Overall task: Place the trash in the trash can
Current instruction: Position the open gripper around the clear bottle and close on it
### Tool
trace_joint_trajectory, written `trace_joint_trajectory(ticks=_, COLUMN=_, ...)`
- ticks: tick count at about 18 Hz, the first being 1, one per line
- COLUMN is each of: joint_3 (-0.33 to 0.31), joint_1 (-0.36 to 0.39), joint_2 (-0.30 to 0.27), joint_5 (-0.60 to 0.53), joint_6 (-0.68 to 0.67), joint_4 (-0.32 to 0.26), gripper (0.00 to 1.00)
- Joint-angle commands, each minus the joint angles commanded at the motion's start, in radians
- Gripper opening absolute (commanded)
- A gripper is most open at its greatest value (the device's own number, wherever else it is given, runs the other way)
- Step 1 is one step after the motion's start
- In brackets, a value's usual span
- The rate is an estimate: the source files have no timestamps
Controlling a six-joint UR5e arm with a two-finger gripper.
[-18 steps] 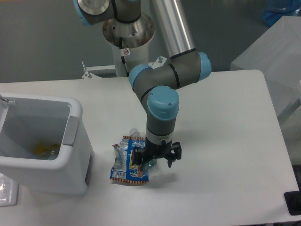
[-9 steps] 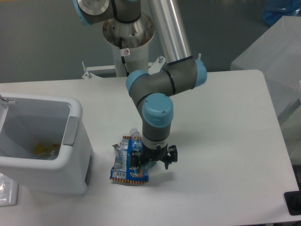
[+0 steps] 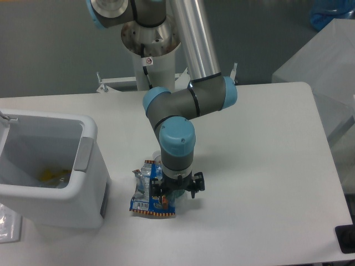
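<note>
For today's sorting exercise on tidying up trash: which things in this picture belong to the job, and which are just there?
Belong to the job:
blue snack wrapper
crushed plastic bottle
white trash can
gripper, over the trash; jaws unclear

Just there:
white table
yellow scrap inside the can
black object at the table's corner

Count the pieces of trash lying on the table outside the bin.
2. The blue snack wrapper lies flat right of the trash can; the crushed clear bottle sits against it, mostly hidden under the gripper. More could be hidden beneath the arm.
</note>
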State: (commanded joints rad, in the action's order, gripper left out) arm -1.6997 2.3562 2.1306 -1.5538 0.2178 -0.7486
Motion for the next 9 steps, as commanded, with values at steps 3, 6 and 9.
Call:
trace_joint_trajectory(ticks=3, joint_3=0.009, joint_1=-0.017, joint_2=0.006, joint_5=-0.009, joint_6=-0.026, joint_4=0.000, gripper=1.00)
trace_joint_trajectory(ticks=6, joint_3=0.006, joint_1=-0.017, joint_2=0.006, joint_5=-0.012, joint_6=-0.028, joint_4=-0.002, gripper=0.95)
trace_joint_trajectory(ticks=9, joint_3=0.002, joint_1=-0.018, joint_2=0.005, joint_5=-0.012, joint_6=-0.026, joint_4=-0.003, gripper=0.88)
